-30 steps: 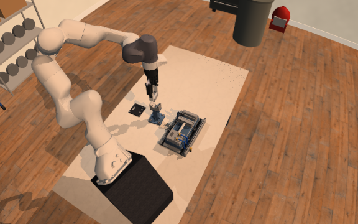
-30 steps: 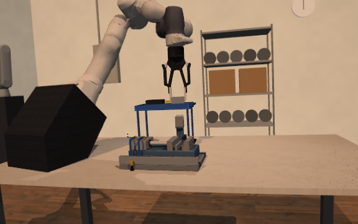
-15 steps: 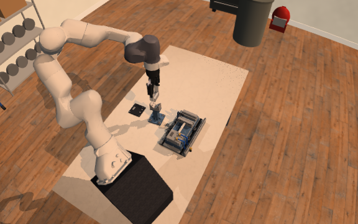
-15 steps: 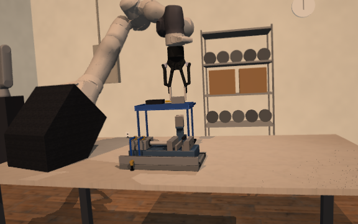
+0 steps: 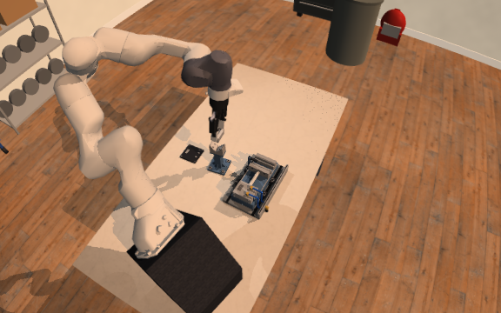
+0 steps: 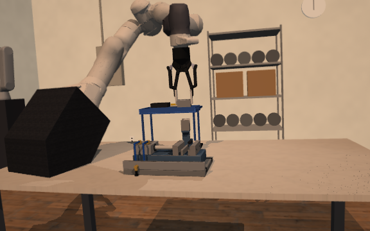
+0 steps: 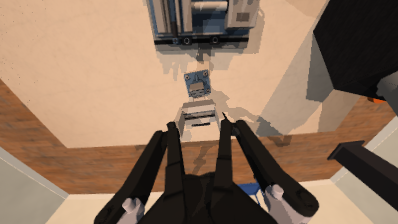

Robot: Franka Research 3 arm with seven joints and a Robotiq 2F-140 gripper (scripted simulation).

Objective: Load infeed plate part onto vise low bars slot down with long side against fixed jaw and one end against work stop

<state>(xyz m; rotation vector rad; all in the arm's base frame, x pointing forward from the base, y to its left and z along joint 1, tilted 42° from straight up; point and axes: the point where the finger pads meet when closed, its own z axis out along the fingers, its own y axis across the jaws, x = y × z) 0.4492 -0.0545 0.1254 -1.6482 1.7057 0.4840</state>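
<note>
My gripper (image 5: 217, 136) (image 6: 184, 99) (image 7: 199, 110) is shut on the part (image 6: 184, 102) (image 7: 199, 108), a light grey block, and holds it in the air above the V-block. A dark line crosses the part in the wrist view; I cannot tell which way the slot faces. The V-block (image 5: 217, 149) (image 6: 185, 124) stands on a blue base plate (image 5: 214, 167). The vise (image 5: 243, 201) (image 6: 169, 158) is open. Its fixed jaw (image 6: 194, 147) stands at the end away from the cylinder, and the other jaw (image 6: 178, 147) is on the rod (image 6: 163, 147). The work stop is unclear.
The black infeed plate (image 5: 191, 153) lies on the table (image 5: 277, 109) (image 6: 268, 167) beside the V-block, on the side away from the vise. Blue hoses (image 5: 257, 191) (image 6: 144, 152) rise at the vise's cylinder end. The arm's black pedestal (image 5: 198, 261) (image 6: 56, 131) stands beyond that end.
</note>
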